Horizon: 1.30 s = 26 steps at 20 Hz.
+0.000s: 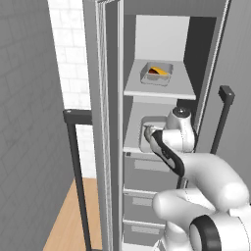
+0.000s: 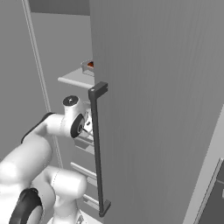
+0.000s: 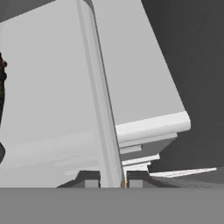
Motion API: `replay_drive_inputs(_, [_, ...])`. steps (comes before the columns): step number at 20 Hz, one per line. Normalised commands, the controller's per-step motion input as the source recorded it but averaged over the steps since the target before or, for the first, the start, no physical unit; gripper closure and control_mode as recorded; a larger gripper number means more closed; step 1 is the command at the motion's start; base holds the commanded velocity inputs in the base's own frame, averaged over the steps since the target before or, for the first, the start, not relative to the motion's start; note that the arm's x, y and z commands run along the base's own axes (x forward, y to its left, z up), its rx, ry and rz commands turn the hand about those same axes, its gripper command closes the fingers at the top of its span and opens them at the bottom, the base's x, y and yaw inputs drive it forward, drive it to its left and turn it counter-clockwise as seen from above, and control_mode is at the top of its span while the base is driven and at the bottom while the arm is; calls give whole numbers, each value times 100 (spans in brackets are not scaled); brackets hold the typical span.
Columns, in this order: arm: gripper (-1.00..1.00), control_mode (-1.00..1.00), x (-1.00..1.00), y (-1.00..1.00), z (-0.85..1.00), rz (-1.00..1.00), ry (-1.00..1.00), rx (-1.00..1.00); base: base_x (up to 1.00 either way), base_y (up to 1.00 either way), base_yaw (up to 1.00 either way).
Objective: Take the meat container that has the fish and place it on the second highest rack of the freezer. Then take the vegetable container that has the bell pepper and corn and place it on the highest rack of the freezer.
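Observation:
The freezer [image 1: 128, 49] stands open. On its highest rack [image 1: 159, 91] sits the vegetable container [image 1: 157, 73], holding the yellow corn [image 1: 158, 70] and a bit of the red bell pepper [image 1: 153, 74]; the same container [image 2: 89, 66] peeks past the door in the right base view. One shelf lower [image 1: 131, 146] rests the meat container [image 1: 147, 123]. My gripper [image 3: 109, 179] is shut on its thin upright wall [image 3: 103, 109], and the hand [image 1: 166, 137] reaches in from the right. A dark brown shape [image 3: 1, 83] at the left edge may be the fish.
Grey drawers [image 1: 147, 171] fill the cabinet below the shelves. The left door's dark bar handle [image 1: 78, 171] stands near the arm's left. The right door [image 2: 157, 109] with its long handle [image 2: 98, 148] stands close beside the hand. A grey wall [image 1: 24, 122] is at left.

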Motion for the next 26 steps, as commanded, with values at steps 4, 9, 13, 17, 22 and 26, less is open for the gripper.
replay_drive_inputs(4, [100, -100, 48, 0, -39, -1, 0, -1, 0, 0, 0])
replay_drive_inputs(9, [100, -100, 38, 0, -14, -1, 0, 0, 0, 0, 0])
replay_drive_inputs(13, [100, -100, 38, 0, 0, 0, 0, 0, 0, 0, 0])
replay_drive_inputs(17, [100, -100, 46, 0, -2, 0, 0, 0, 0, 0, 0])
replay_drive_inputs(22, [-100, -100, 36, 0, -16, -1, 0, 0, 0, 0, 0])
replay_drive_inputs(26, [-100, -100, 16, 0, -11, -1, 0, 0, 0, 0, 0])
